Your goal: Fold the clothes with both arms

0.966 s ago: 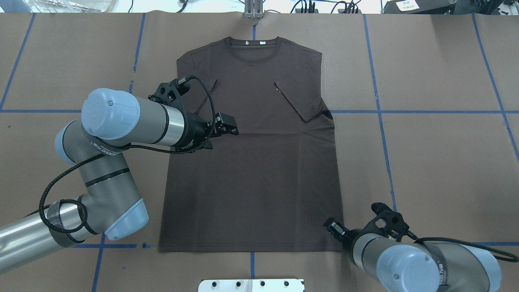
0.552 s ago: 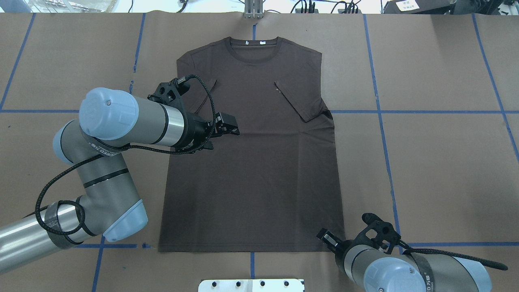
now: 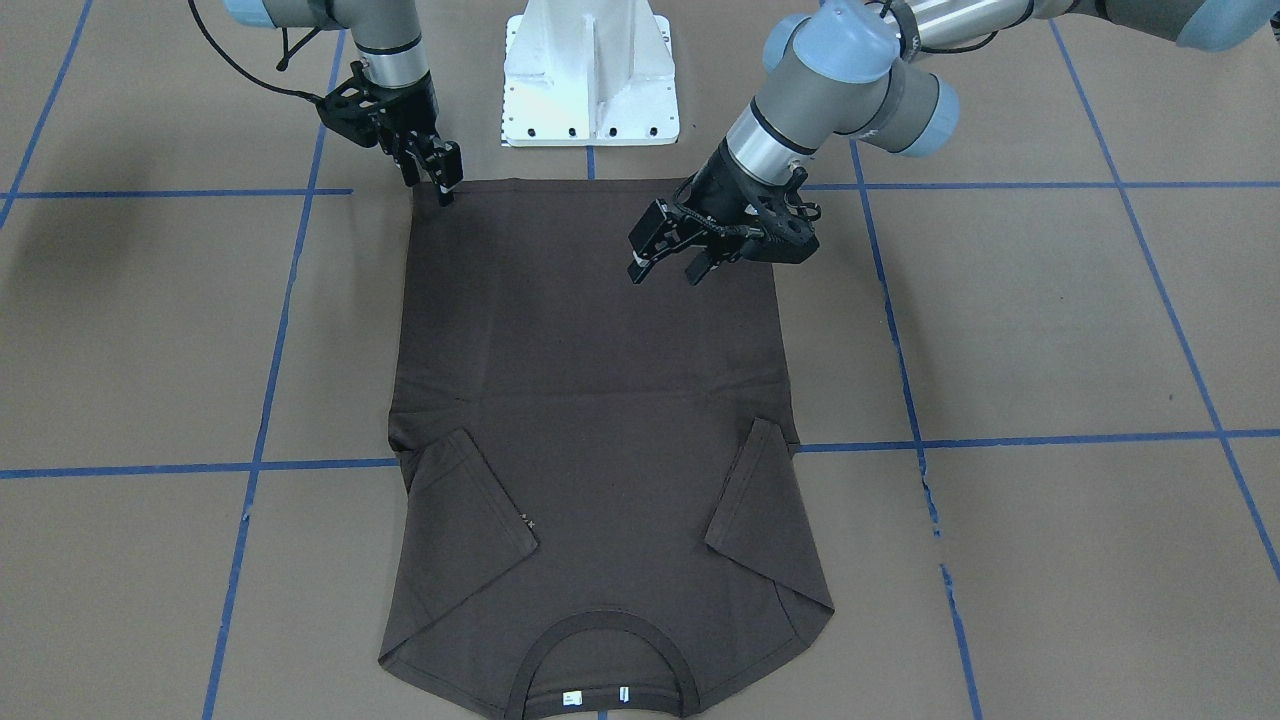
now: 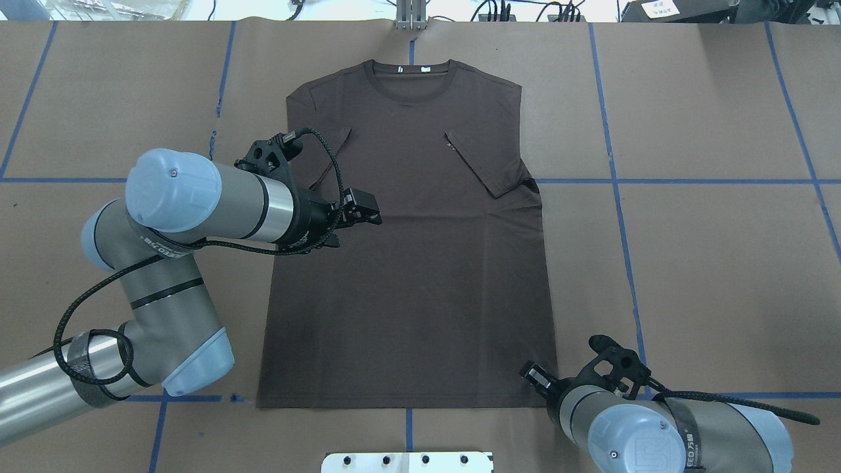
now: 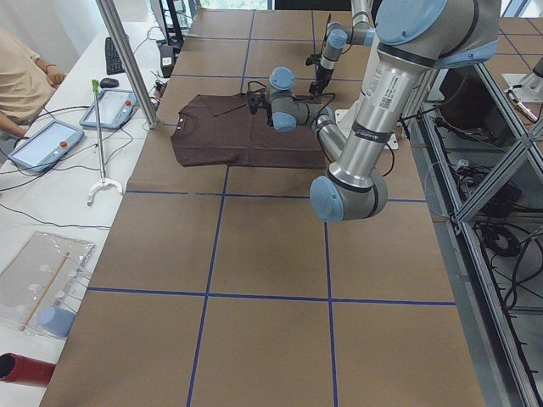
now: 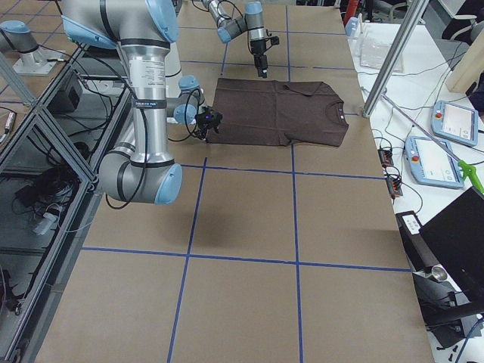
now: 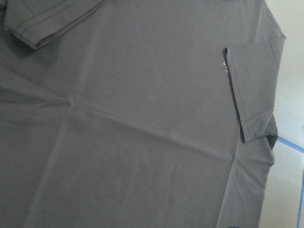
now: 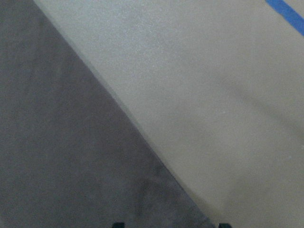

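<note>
Left arm (image 4: pixel 243 203) and right arm (image 4: pixel 581 410): grey metal tubes, light-blue joint caps (image 4: pixel 172 180), black braided cables (image 4: pixel 82 305), black bands (image 4: pixel 161 244) with white lettering, white bolted pedestal (image 3: pixel 590 70).

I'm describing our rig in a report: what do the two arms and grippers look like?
The left arm and right arm are grey metal tubes with rounded light-blue joint caps and a silver wrist ring. The left gripper and right gripper are black, two-fingered. A braided black cable runs along each arm, and a black band with white lettering wraps a link.
</note>
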Controlling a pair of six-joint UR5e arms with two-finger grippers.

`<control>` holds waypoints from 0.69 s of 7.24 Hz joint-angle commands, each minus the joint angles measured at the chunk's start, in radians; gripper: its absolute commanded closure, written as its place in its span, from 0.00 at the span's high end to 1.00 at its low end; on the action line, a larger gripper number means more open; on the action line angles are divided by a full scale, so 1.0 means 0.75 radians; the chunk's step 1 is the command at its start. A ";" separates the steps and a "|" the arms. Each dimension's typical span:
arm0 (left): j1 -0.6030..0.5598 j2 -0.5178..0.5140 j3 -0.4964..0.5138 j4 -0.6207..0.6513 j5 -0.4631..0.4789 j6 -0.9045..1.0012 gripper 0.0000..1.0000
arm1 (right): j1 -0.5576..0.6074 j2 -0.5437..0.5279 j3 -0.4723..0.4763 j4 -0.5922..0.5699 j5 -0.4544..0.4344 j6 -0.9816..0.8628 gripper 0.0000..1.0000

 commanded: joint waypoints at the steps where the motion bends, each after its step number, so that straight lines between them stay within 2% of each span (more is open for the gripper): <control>1: 0.001 0.001 0.000 0.000 0.000 0.002 0.88 | 0.012 0.002 0.006 -0.002 0.003 -0.006 0.46; 2: 0.003 0.001 0.000 -0.002 0.000 0.002 0.88 | 0.016 -0.002 0.008 -0.002 0.003 -0.006 0.44; 3: 0.005 0.001 0.000 -0.002 0.000 0.002 0.88 | 0.018 -0.008 0.012 -0.002 0.003 -0.006 0.48; 4: 0.007 0.001 0.000 0.000 0.000 0.000 0.88 | 0.018 -0.008 0.016 -0.010 0.003 -0.006 0.61; 5: 0.007 0.001 0.000 0.000 0.000 0.002 0.88 | 0.014 -0.002 0.036 -0.079 0.001 -0.004 0.64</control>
